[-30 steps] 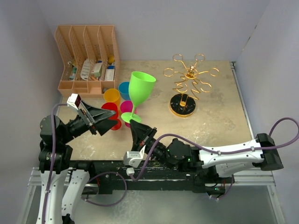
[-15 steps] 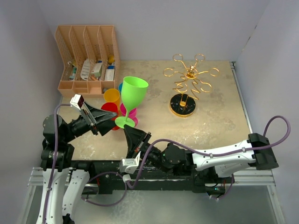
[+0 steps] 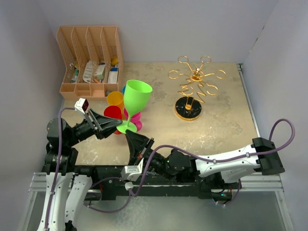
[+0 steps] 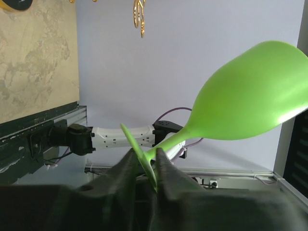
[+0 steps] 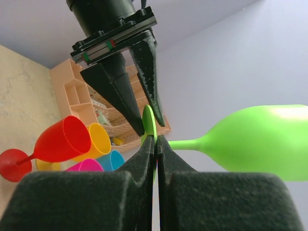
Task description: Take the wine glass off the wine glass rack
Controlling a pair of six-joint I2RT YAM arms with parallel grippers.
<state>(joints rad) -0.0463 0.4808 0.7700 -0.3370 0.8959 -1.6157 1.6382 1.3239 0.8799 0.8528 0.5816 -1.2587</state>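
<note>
The green wine glass (image 3: 136, 96) (image 4: 250, 96) (image 5: 260, 139) hangs in the air, tilted, above the table's near left, well away from the gold wine glass rack (image 3: 195, 89) (image 4: 139, 17). My right gripper (image 3: 129, 134) (image 5: 156, 139) is shut on the rim of the glass's flat foot, from below. My left gripper (image 3: 118, 124) (image 4: 144, 156) comes in from the left. Its jaws straddle the same foot, which lies slantwise between them, and a small gap still shows.
An orange desk organizer (image 3: 89, 60) stands at the back left. Red (image 3: 114, 114), yellow (image 3: 115, 98), pink (image 3: 133, 113) and blue (image 3: 127, 90) plastic goblets lie in a cluster right under and behind the held glass. White walls close in on three sides.
My right gripper has carried the glass leftward and a little nearer, bringing its foot between the left fingers. The left jaws have narrowed around the foot.
</note>
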